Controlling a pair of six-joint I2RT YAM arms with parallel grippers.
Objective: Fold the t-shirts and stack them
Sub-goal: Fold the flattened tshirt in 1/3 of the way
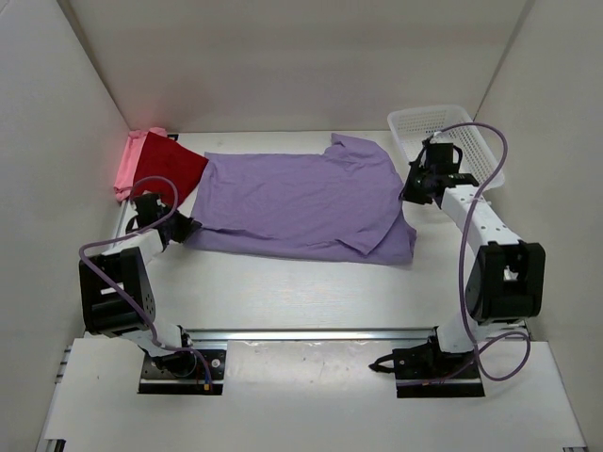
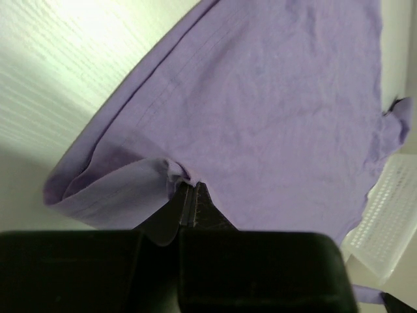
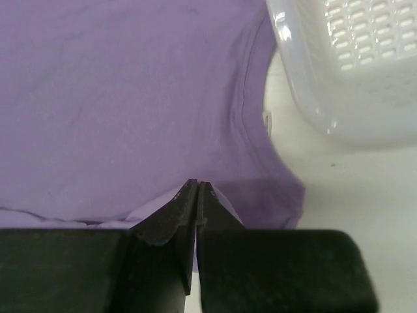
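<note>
A lavender t-shirt [image 1: 301, 202] lies spread flat across the middle of the table, collar toward the back right. My left gripper [image 1: 186, 229] is at the shirt's near left corner. In the left wrist view its jaws [image 2: 189, 184] are shut on a bunched bit of the lavender fabric [image 2: 273, 111]. My right gripper [image 1: 413, 193] is at the shirt's right edge, beside the sleeve. Its jaws [image 3: 197, 184] are shut, with the lavender cloth [image 3: 130, 98] raised to the tips. A dark red t-shirt [image 1: 170, 165] lies on a pink t-shirt [image 1: 127, 169] at the back left.
A white mesh basket [image 1: 443, 122] stands at the back right, close behind the right gripper; its wall [image 3: 352, 85] is just right of the shirt's sleeve. White walls enclose the table on three sides. A metal rail [image 1: 320, 332] runs along the near edge.
</note>
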